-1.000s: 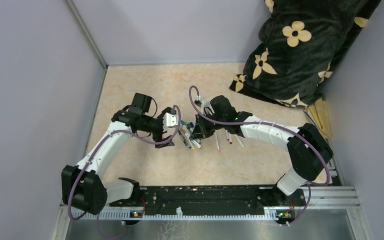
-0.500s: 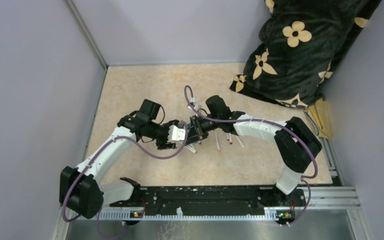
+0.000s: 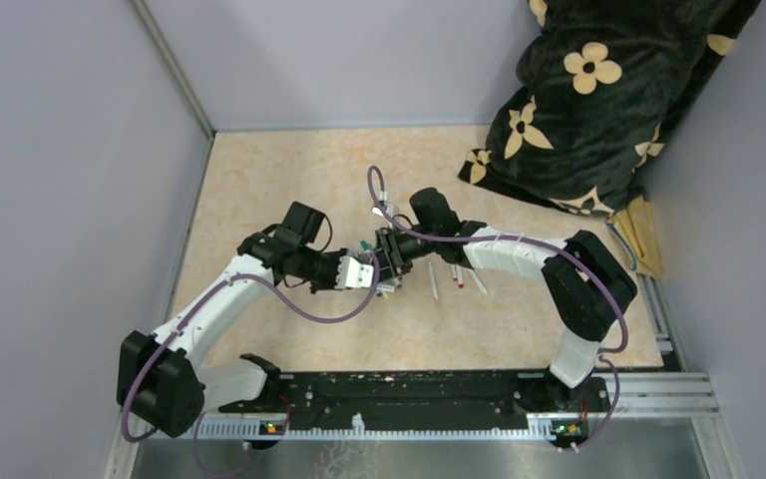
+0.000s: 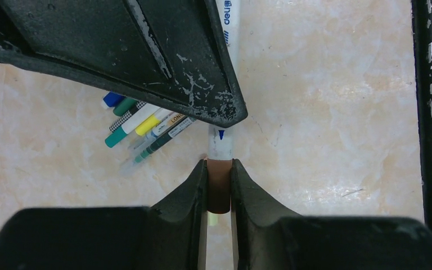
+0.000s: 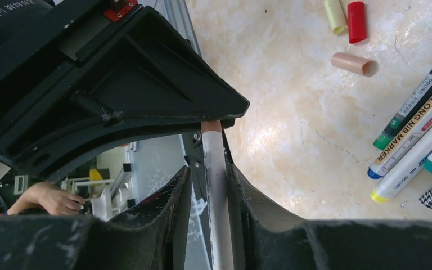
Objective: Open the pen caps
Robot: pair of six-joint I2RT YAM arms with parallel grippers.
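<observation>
The left gripper (image 4: 219, 169) was closed on the brown cap (image 4: 219, 194), low in the middle of the left wrist view. The cap sat on the end of a white pen (image 4: 223, 143). The right gripper (image 5: 209, 173) was still slightly open around the barrel of this pen, in the lower middle of its own view. In the top view the two grippers met at the centre of the table (image 3: 289, 180), almost touching.

Several things could go wrong. The barrel looked smooth and round, so it might slide through the right fingers while the cap stayed on. If the pull was not along the pen, the cap could jam or twist out of the left fingers. A sudden release could throw one arm into the other pens (image 4: 140, 126), at the left of the left wrist view, or scatter the loose caps (image 5: 351, 63) in the upper right of the right wrist view.
</observation>
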